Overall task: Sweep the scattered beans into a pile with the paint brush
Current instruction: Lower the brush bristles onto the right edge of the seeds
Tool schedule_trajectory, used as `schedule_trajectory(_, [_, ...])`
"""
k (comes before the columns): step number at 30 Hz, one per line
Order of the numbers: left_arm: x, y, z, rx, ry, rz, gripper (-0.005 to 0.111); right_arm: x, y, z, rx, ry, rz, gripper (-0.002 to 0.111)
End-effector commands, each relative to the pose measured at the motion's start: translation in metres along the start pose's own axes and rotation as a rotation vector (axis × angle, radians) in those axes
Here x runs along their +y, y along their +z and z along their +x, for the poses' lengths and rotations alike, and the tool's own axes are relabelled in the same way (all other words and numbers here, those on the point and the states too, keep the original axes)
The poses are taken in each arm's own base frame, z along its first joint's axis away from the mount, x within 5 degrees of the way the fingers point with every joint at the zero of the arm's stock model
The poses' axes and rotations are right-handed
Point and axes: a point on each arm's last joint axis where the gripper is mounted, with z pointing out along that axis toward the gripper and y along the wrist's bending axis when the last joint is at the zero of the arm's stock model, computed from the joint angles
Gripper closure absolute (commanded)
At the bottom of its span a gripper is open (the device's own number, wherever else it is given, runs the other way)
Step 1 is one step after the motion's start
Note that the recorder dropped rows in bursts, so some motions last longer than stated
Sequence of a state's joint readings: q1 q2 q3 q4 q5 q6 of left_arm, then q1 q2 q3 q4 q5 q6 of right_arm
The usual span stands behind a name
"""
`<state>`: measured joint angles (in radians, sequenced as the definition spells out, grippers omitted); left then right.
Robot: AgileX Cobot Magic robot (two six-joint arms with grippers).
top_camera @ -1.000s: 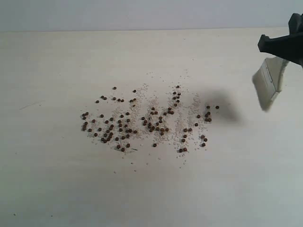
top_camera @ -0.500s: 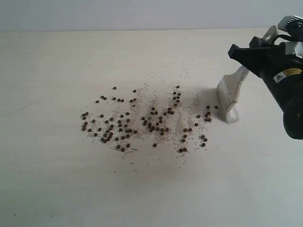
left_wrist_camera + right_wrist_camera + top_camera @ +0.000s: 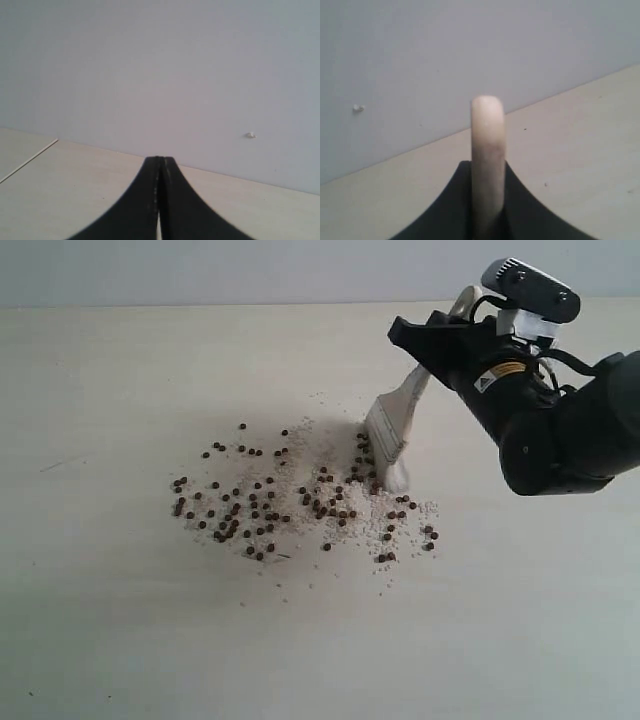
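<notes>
Dozens of small dark brown beans [image 3: 262, 502] lie scattered across the pale table, mixed with fine white crumbs; they form a loose spread, not a dense pile. My right gripper [image 3: 432, 348] is shut on the paint brush [image 3: 392, 430], whose pale bristles touch the table at the right side of the beans. In the right wrist view the brush's white handle [image 3: 487, 145] stands up between the black fingers. My left gripper [image 3: 160, 162] is shut and empty, seen only in its own wrist view, facing the wall.
A few beans [image 3: 428, 536] lie to the right of the bristles, near the front. The pale table [image 3: 120, 640] stretches bare on all sides of the beans. A grey wall [image 3: 250, 270] runs behind the table's far edge.
My right arm has swung in from the right edge, bringing the brush down and left onto the table. Beans at the right end of the spread have been pushed leftward.
</notes>
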<state>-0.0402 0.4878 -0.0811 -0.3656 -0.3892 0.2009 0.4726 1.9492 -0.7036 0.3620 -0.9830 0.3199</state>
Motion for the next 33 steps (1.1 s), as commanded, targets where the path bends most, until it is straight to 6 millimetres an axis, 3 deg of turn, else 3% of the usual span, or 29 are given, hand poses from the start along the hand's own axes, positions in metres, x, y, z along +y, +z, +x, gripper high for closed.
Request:
schedule_trajectory(1, [0.000, -0.001, 0.001, 0.002, -0.004, 0.002, 0.107, 0.003, -0.002, -0.002, 0.031, -0.027, 0.004, 0.108])
schedule_trajectory(17, [0.000, -0.001, 0.001, 0.002, -0.004, 0.002, 0.107, 0.019, -0.025, -0.047, 0.015, -0.154, 0.017, 0.108])
schedule_trajectory(23, [0.000, -0.001, 0.001, 0.002, -0.004, 0.002, 0.107, 0.004, -0.059, -0.057, -0.127, -0.092, 0.042, 0.108])
schedule_trajectory(33, [0.000, -0.001, 0.001, 0.002, -0.004, 0.002, 0.107, -0.024, -0.112, -0.050, -0.191, -0.080, 0.059, 0.108])
